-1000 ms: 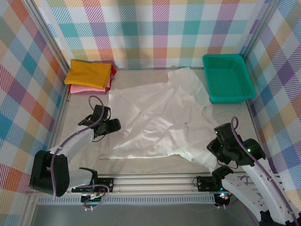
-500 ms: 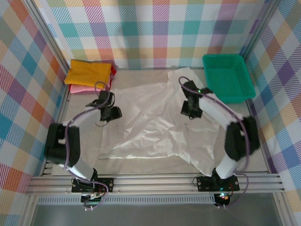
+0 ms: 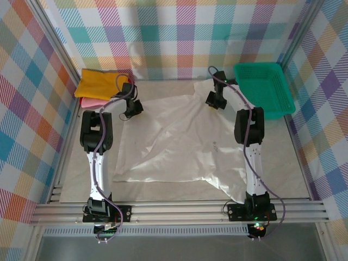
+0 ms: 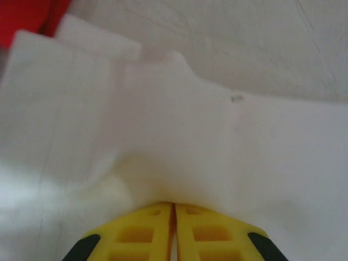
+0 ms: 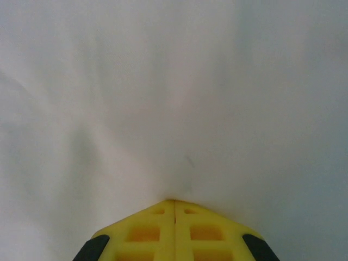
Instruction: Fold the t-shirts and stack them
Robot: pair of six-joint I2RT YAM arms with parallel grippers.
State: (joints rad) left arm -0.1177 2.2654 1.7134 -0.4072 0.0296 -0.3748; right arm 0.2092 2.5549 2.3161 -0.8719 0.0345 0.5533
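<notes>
The white t-shirt (image 3: 179, 144) lies spread and wrinkled across the middle of the table. My left gripper (image 3: 132, 109) sits at the shirt's far left corner, and its yellow fingers (image 4: 141, 228) are shut on a pinch of the white cloth (image 4: 163, 136). In the shirt's far right part, my right gripper (image 3: 213, 100) is shut on the cloth (image 5: 174, 98), fingertips together (image 5: 174, 202). At the back left lies a folded stack: a mustard-yellow shirt (image 3: 100, 84) on a pink one (image 3: 89, 101), with a red edge (image 3: 131, 82) showing.
A green plastic basket (image 3: 263, 89) stands at the back right, close to the right arm. Checked walls enclose the table on three sides. Both arms stretch far forward over the shirt's sides. A red corner (image 4: 27, 16) shows at the upper left of the left wrist view.
Both arms have swung from near the front of the table out to the shirt's far part. Both grippers have closed on the white cloth.
</notes>
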